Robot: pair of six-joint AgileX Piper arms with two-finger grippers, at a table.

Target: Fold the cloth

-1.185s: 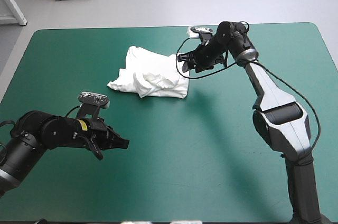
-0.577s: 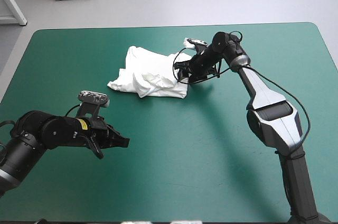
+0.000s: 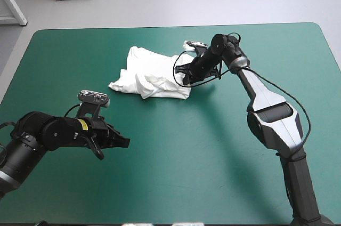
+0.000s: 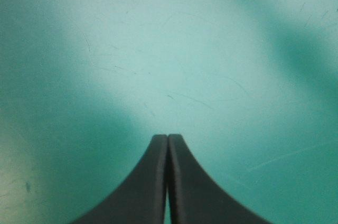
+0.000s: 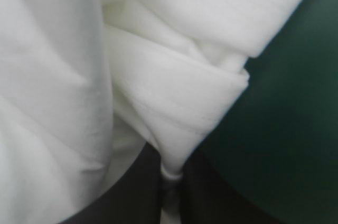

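Right claw (image 3: pixel 186 74) is pinching a fold of the T-shirt (image 3: pixel 152 74), its black fingers (image 5: pixel 132 195) all but pressed together on the white fabric. The T-shirt lies as a crumpled heap on the desk (image 3: pixel 213 156), spreading ahead of and beside this claw. Left claw (image 3: pixel 120 142) is pressed together, fingertips meeting over bare teal-green cover, well apart from the T-shirt.

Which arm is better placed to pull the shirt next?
The right. The right gripper is shut on a fold of the T-shirt; the left gripper is shut over bare teal-green cover, apart from it.
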